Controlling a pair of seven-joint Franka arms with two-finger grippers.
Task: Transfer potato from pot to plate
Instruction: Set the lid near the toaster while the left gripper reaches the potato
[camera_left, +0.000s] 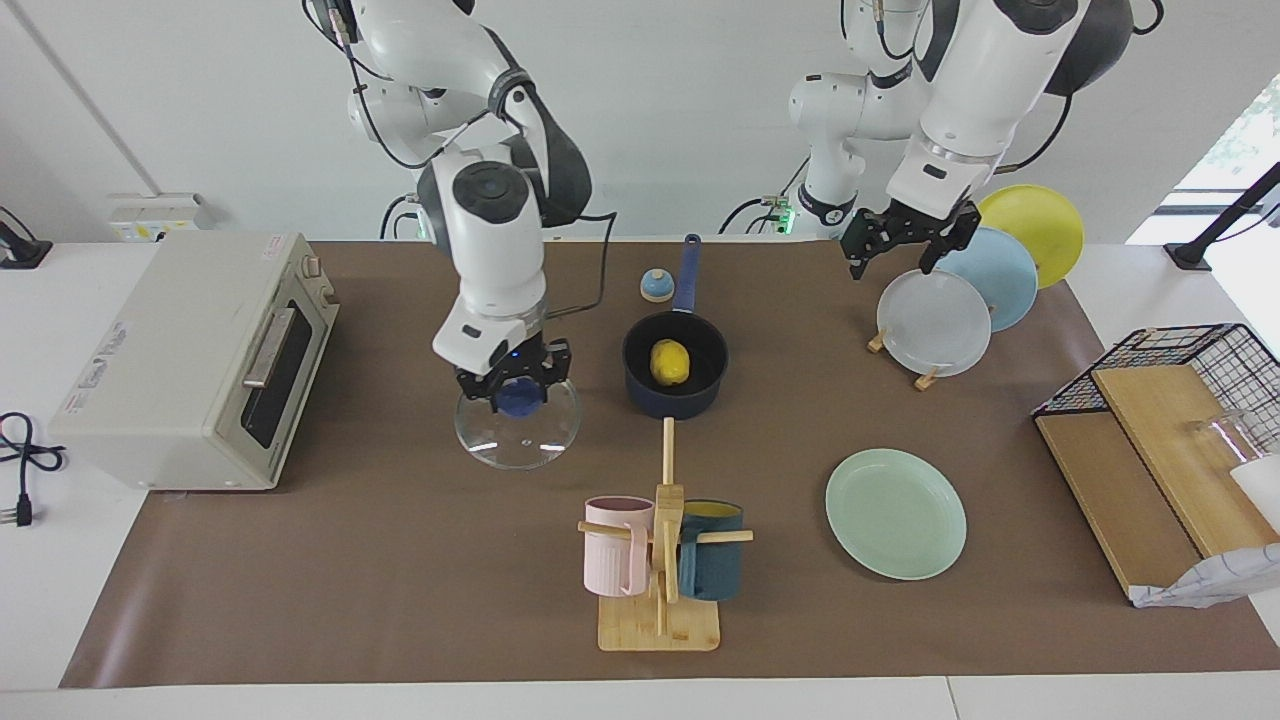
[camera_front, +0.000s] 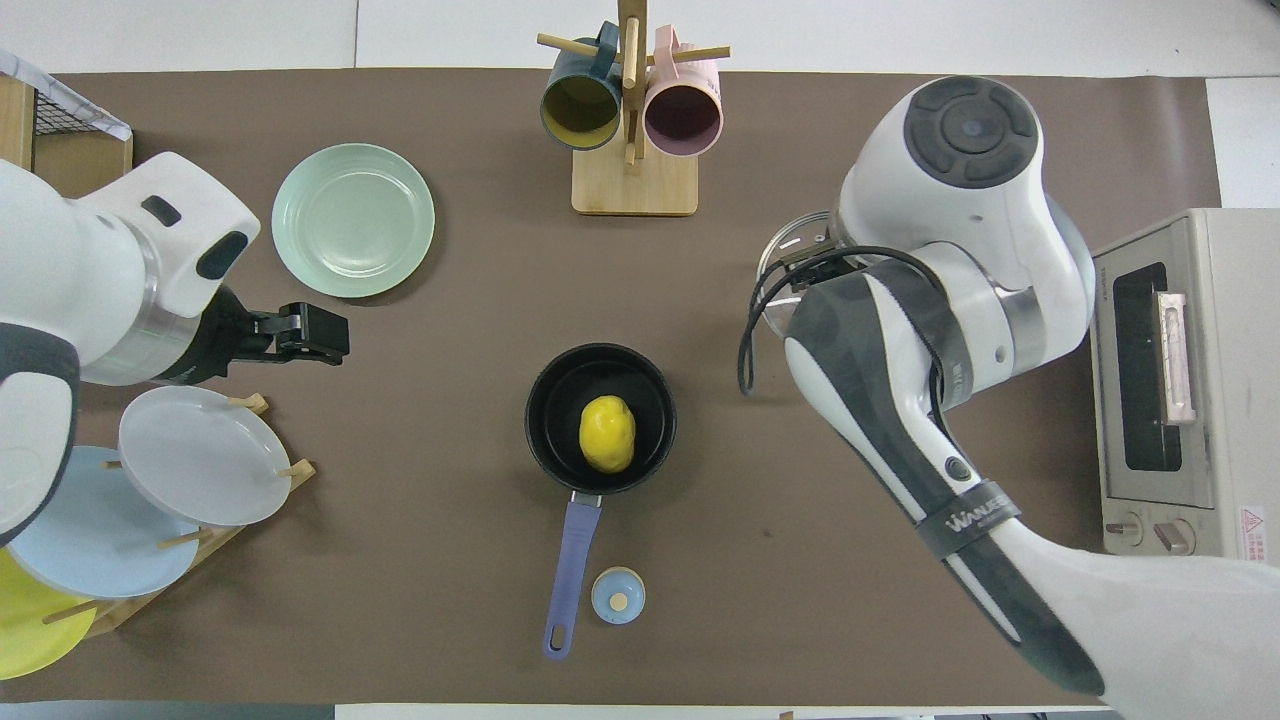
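The yellow potato (camera_left: 669, 362) (camera_front: 607, 433) lies inside the dark blue pot (camera_left: 640, 385) (camera_front: 541, 425) in the middle of the table, its long handle pointing toward the robots. The mint-green plate (camera_left: 895, 513) (camera_front: 353, 220) lies empty, farther from the robots and toward the left arm's end. My right gripper (camera_left: 518, 392) is shut on the blue knob of a glass lid (camera_left: 517, 440) (camera_front: 783, 262), held low beside the pot toward the right arm's end. My left gripper (camera_left: 897, 255) (camera_front: 322, 333) is open and empty, in the air over the plate rack's edge.
A mug rack (camera_left: 660, 560) (camera_front: 632, 120) with a pink and a teal mug stands farther from the robots than the pot. A plate rack (camera_left: 935, 322) (camera_front: 190, 455) holds grey-white, light blue and yellow plates. A toaster oven (camera_left: 200, 360), a small blue dome (camera_left: 655, 285) (camera_front: 618, 595) and a wire basket (camera_left: 1190, 370) also stand here.
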